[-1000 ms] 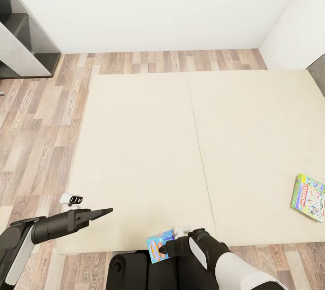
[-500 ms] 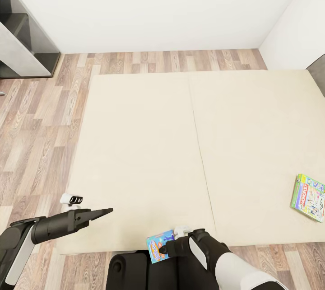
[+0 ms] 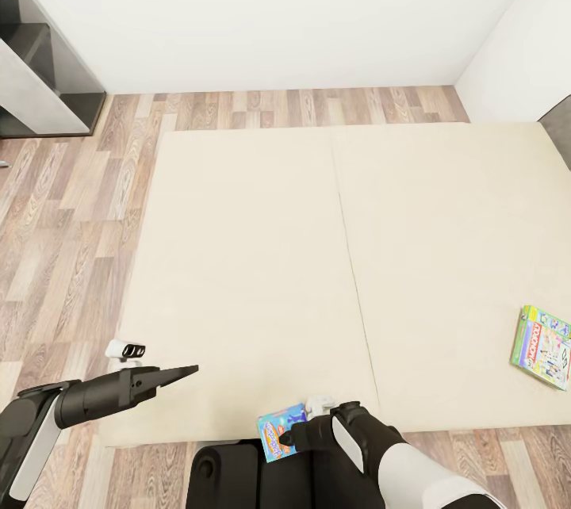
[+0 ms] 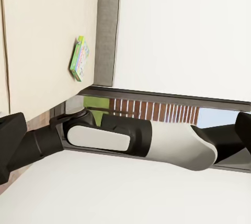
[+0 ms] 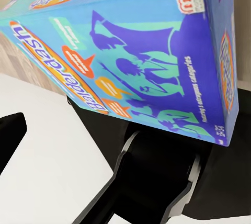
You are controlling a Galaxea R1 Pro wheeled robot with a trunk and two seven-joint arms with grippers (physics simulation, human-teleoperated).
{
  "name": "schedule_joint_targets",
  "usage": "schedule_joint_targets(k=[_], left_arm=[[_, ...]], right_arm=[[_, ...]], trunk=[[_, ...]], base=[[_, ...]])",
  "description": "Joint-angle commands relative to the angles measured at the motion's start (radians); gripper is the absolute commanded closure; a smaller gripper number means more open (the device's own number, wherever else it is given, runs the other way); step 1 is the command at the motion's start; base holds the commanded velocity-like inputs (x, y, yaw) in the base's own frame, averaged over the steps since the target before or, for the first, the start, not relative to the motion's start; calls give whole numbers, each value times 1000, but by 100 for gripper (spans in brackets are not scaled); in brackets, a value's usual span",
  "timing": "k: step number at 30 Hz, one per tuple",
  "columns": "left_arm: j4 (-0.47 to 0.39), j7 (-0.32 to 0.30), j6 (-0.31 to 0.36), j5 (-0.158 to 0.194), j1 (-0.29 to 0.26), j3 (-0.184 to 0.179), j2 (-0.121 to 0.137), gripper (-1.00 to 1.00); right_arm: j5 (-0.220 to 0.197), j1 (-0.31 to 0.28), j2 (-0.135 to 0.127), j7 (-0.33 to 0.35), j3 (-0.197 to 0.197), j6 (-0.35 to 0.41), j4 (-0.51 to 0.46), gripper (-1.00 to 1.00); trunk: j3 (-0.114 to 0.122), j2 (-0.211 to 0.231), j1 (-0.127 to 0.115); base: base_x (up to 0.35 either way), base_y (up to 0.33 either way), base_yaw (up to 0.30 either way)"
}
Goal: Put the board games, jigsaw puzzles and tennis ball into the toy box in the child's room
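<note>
A blue board game [image 3: 279, 431] is held just past the near edge of the bed [image 3: 262, 255], with my right gripper [image 3: 300, 434] shut on it. The right wrist view shows the blue board game [image 5: 136, 51] close up, tilted, above the gripper's dark body. A green board game [image 3: 543, 346] lies flat near the right end of the cream mattress. The left wrist view has this green board game [image 4: 79, 58] next to the grey headboard [image 4: 108, 25]. My left gripper [image 3: 170, 374] hovers at the bed's near left corner, open and empty. A corner of a shelf unit [image 3: 32, 73] is at the far left.
Wood floor [image 3: 71, 223] runs along the bed's left and far sides. A white wall [image 3: 277, 9] stands behind. A small white camera sits on the left gripper. My right forearm [image 4: 130, 137] crosses the left wrist view.
</note>
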Motion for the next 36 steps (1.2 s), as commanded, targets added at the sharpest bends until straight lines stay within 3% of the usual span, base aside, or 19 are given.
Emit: schedule_joint_targets(k=[1,36], left_arm=[[0,-2,11,1,0,0,0,-100],[0,-2,11,1,0,-1,-1,-100]], right_arm=[[-10,0,0,-2,4,6,-1,-100],[-7,0,-1,-2,4,16,1,-100]], trunk=[[-1,-2,1],[-1,-2,1]], base=[[0,0,0],[0,12,0]])
